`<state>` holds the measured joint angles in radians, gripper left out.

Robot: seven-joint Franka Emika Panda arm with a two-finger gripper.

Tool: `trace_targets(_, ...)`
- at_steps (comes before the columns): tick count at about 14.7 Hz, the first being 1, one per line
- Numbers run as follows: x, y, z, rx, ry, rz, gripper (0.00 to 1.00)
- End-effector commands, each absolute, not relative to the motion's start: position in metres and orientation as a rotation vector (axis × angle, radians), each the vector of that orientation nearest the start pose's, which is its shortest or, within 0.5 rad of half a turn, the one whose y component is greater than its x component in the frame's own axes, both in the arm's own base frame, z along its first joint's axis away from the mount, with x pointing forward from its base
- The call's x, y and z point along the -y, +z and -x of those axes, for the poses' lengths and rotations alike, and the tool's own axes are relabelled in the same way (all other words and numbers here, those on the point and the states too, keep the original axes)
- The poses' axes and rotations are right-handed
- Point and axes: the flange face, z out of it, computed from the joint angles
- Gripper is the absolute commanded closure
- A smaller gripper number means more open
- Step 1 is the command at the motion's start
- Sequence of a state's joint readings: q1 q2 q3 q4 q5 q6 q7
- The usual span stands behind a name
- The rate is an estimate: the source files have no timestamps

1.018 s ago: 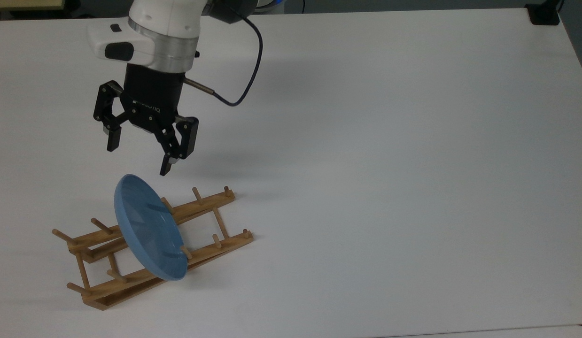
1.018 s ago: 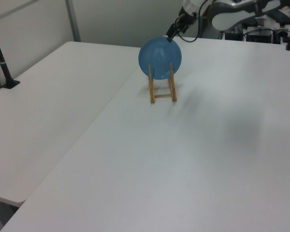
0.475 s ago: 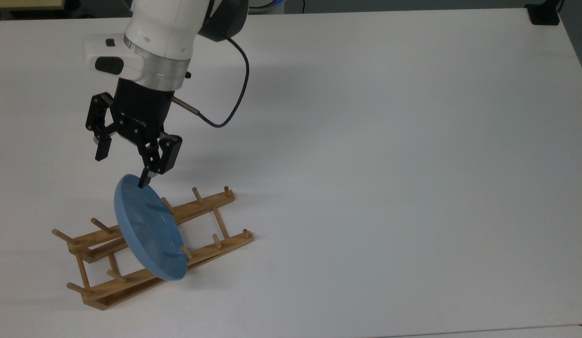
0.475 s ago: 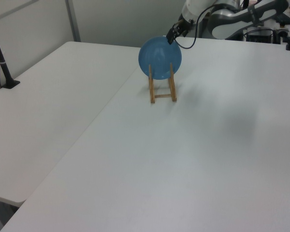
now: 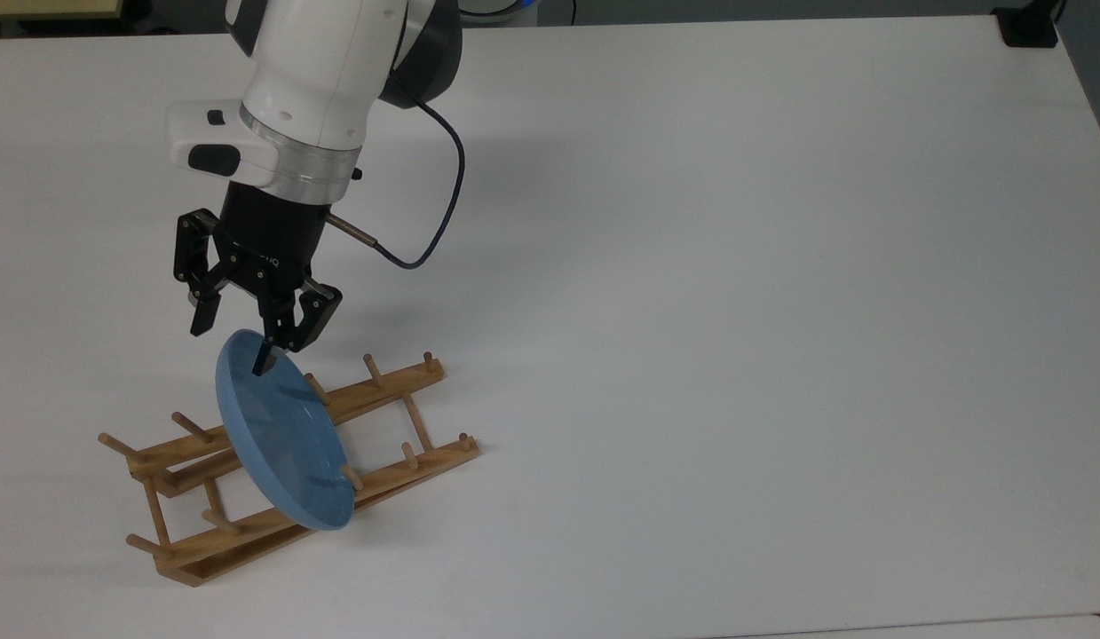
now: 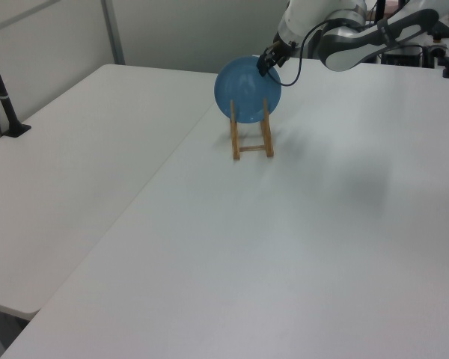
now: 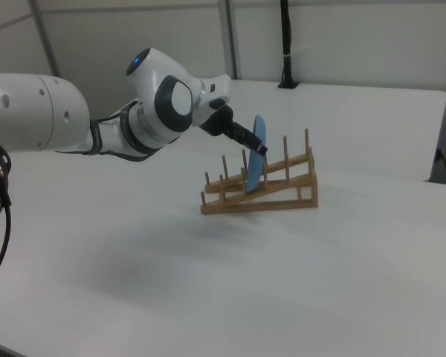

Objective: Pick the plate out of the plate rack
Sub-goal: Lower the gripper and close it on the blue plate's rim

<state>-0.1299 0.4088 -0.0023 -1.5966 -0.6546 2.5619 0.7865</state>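
The light-blue plate (image 5: 279,435) stands on edge, leaning in the wooden plate rack (image 5: 385,386) near the top view's lower left. My gripper (image 5: 232,346) hangs open at the plate's upper rim. One fingertip (image 5: 264,362) is over the plate's hollow face and the other is outside the rim on the top view's left. In the left view the plate (image 6: 247,90) faces the camera above the rack (image 6: 252,138), with the gripper (image 6: 268,66) at its upper right edge. In the right view the plate (image 7: 254,165) shows edge-on in the rack (image 7: 282,195), the gripper (image 7: 258,146) at its top.
The white table (image 5: 736,311) stretches wide to the top view's right of the rack. A black mount (image 5: 1029,27) sits at its far right corner. A black post (image 6: 4,90) stands at the left view's left, and a dark cable (image 5: 434,240) loops from my wrist.
My gripper has come down and toward the plate, from above the rack to the plate's upper rim. Plate and rack have not moved.
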Motion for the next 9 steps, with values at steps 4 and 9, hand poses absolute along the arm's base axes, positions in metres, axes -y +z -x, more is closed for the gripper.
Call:
trace_targets(4, 0.083, 0.464, -0.713, -0.748, -1.188, 3.143, 0.92)
trace_targets(9, 0.086, 0.472, -0.710, -0.755, -1.203, 3.137, 0.97)
